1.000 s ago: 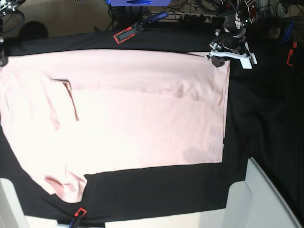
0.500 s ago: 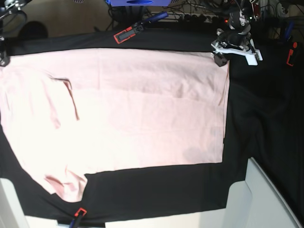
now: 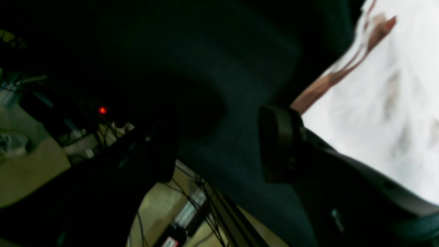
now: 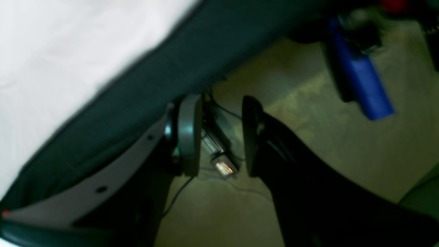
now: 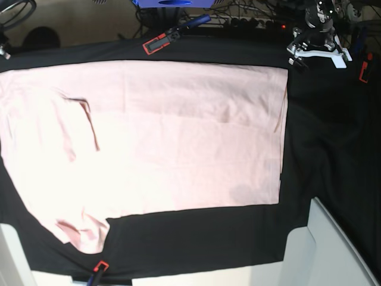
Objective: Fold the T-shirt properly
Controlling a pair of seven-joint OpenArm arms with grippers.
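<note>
So here's the layout: the T-shirt is spread flat on the black table cloth, plain pink side up, taking up most of the left and middle of the table. Its far edge runs roughly along the far side of the cloth, and one sleeve pokes out toward the near left corner. There's a fold line running left to right across the upper part of the shirt, and a smaller crease near the left end.

My left gripper is down low at the black cloth at the far right, just past the shirt's far right corner and not touching it. From my left wrist camera, my left gripper's jaws are spread with nothing between them, just dark cloth behind, and the shirt's edge shows bright off to the right.

My right gripper barely shows in the base view; it's at the far left corner, mostly out of frame. In the right wrist view its two pads stand apart with a clear gap and nothing pinched; through the gap I see floor and some cables. The shirt there is a white-ish patch at the upper left, on the dark cloth.

Also around: a red-and-black clamp at the far edge and another clamp at the near edge.
</note>
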